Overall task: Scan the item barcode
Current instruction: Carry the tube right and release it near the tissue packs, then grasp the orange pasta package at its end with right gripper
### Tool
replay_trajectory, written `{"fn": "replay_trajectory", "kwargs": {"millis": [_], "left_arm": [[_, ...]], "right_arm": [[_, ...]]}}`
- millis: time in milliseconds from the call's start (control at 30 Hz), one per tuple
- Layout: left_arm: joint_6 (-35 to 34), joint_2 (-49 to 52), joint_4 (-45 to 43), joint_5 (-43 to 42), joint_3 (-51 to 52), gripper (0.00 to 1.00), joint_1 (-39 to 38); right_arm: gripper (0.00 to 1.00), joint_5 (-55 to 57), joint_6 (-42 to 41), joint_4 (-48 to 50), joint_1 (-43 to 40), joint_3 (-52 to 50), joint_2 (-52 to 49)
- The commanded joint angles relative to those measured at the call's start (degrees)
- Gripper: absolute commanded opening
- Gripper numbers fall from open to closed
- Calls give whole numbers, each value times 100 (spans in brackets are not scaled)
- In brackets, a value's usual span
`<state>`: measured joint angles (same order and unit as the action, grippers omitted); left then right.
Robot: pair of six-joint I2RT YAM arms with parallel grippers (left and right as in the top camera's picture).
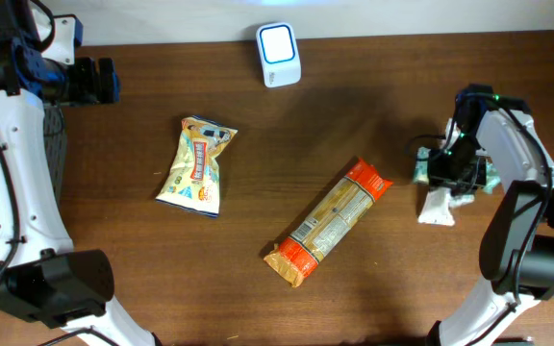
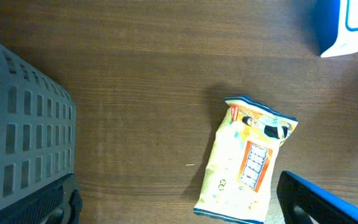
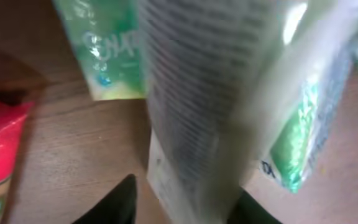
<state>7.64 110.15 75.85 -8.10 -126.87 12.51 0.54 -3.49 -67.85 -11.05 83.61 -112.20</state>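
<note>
Three packs: bag [image 1: 196, 165], pasta [image 1: 328, 223], pouch [image 1: 438, 207]; one scanner [image 1: 279, 53] far. Left gripper [image 1: 112, 81] spread; right gripper [image 1: 455, 176] over pouch, grip unclear.

The snack bag [image 1: 197, 165] is yellow, the long packet [image 1: 327, 223] orange-ended, the scanner [image 1: 279, 55] white-and-blue.

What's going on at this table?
Two robot arms sit at a table with snack packets to scan. The right hand is at a green and white packet near the right edge; whether it grips it is unclear. The left hand hangs open and empty at the far left. A yellow bag and an orange-ended packet lie in the middle, and a white and blue device, probably the scanner, stands at the back.
</note>
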Motion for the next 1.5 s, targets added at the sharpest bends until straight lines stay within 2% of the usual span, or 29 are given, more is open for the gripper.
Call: {"fn": "replay_trajectory", "kwargs": {"millis": [0, 100, 133, 333, 433, 533, 567, 600, 667, 833, 1000, 1133, 1267, 1367, 1467], "left_arm": [[-50, -24, -9, 2, -46, 99, 2], [-50, -24, -9, 2, -46, 99, 2], [-50, -24, -9, 2, -46, 99, 2], [-50, -24, -9, 2, -46, 99, 2], [-50, -24, -9, 2, -46, 99, 4], [-50, -24, -9, 2, -46, 99, 2], [-50, -24, -9, 2, -46, 99, 2], [-50, -24, -9, 2, -46, 99, 4], [-50, -24, -9, 4, -46, 99, 4], [-50, -24, -9, 2, -46, 99, 2], [-50, -24, -9, 2, -46, 99, 2], [-50, -24, -9, 2, -46, 99, 2], [-50, -24, -9, 2, -46, 99, 2], [-50, -24, -11, 2, -46, 99, 2], [-50, -24, -9, 2, -46, 99, 2]], "right_arm": [[51, 26, -151, -44, -17, -31, 83], [56, 7, -149, -299, -66, 181, 83], [57, -140, -144, -723, -66, 662, 120], [58, -1639, 330, -1825, 140, 2704, 428], [57, -1834, 323, -2033, 527, 2787, 470], [45, -1766, 315, -1961, 1021, 2354, 404], [32, -1762, 271, -1812, 1121, 2083, 345], [30, -1628, 72, -1692, 1172, 1834, 308], [30, -1375, -275, -1368, 1202, 1196, 306], [31, -1414, -490, -153, 1228, -446, 306], [31, -1720, -651, 1152, 1228, -1447, 306], [31, -1930, -649, 1604, 1285, -1521, 306], [31, -2986, -704, 2761, 1582, -1519, 306], [32, -3010, -1054, 3456, 2085, -1519, 306], [40, -3014, -1034, 3569, 2387, -1504, 308]]}}
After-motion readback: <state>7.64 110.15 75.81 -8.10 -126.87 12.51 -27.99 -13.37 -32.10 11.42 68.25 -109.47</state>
